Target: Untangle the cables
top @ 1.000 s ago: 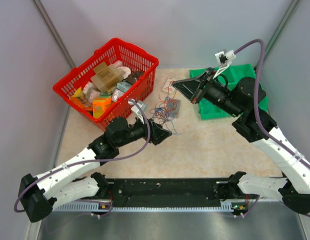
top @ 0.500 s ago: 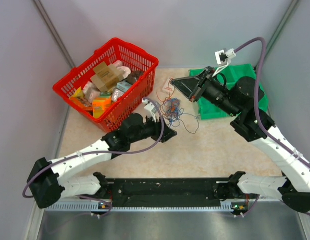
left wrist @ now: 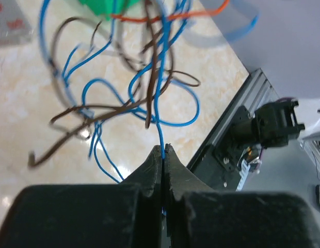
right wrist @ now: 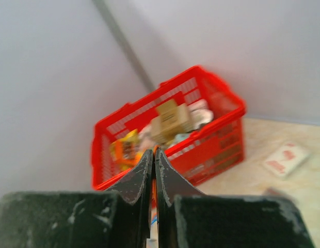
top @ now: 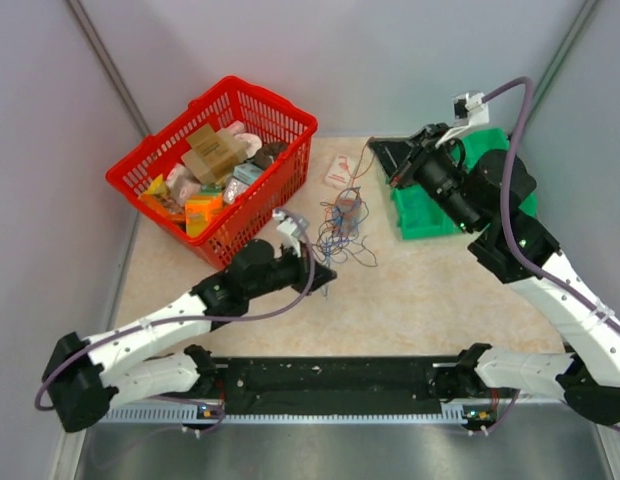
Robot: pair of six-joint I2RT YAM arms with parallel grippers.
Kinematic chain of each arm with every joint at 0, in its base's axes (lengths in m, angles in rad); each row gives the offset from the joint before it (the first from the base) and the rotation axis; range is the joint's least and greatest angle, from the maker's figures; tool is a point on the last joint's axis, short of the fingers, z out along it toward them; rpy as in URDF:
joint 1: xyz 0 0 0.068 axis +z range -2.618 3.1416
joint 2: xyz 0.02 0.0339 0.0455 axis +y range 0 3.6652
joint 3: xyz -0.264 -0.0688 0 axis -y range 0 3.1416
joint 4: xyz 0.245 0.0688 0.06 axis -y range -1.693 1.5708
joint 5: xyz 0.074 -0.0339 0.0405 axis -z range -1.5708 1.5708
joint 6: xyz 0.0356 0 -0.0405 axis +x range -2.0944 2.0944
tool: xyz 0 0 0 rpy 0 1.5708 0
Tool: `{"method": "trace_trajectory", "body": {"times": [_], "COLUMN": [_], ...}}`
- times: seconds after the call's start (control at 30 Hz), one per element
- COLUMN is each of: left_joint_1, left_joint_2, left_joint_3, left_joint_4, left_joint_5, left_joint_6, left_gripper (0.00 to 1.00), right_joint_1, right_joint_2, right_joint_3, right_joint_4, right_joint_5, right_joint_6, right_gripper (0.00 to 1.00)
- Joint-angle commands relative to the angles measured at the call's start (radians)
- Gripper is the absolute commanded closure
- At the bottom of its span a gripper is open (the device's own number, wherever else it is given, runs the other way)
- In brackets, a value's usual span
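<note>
Where the cables (top: 340, 218) lie: a loose tangle above the table (top: 420, 290), between the red basket (top: 275, 102) and the green item (top: 430, 215).
Left gripper (left wrist: 164, 150): jaws fully together, pinching a blue strand (left wrist: 161, 132) at the tips.
Right gripper (right wrist: 154, 155): jaws together, an orange strand (right wrist: 154, 199) caught in the seam.
Tangle state: strands crossed and looped.
</note>
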Motion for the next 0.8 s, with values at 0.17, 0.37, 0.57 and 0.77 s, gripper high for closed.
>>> {"method": "trace_trajectory", "body": {"times": [0.17, 0.37, 0.57, 0.77], "left_joint_1": [-0.002, -0.002, -0.002, -0.002], "left_joint_2": [-0.529, -0.763, -0.772, -0.669], "left_joint_3": [-0.210, -0.067, 0.059, 0.130], "left_joint_4": [-0.436, -0.781, -0.864, -0.857], "left_joint_5": [-0.223, -0.510, -0.609, -0.663], "left_joint_6": [-0.090, -0.153, -0.133, -0.078], "left_gripper": [1.00, 1.00, 1.00, 1.00], "right_joint_1": [-0.243, -0.491, -0.602, -0.600], "right_joint_2": [0.035, 0.026, -0.011, -0.030], "right_joint_3": [0.122, 0.070, 0.045, 0.096], "right_joint_4": [-0.067, -0.178, -0.196, -0.158], "right_joint_5": [0.289, 0.286, 0.295, 0.074], "right_joint_6": [-0.155, -0.037, -0.076, -0.133], "right_gripper": [1.00, 1.00, 1.00, 1.00]}}
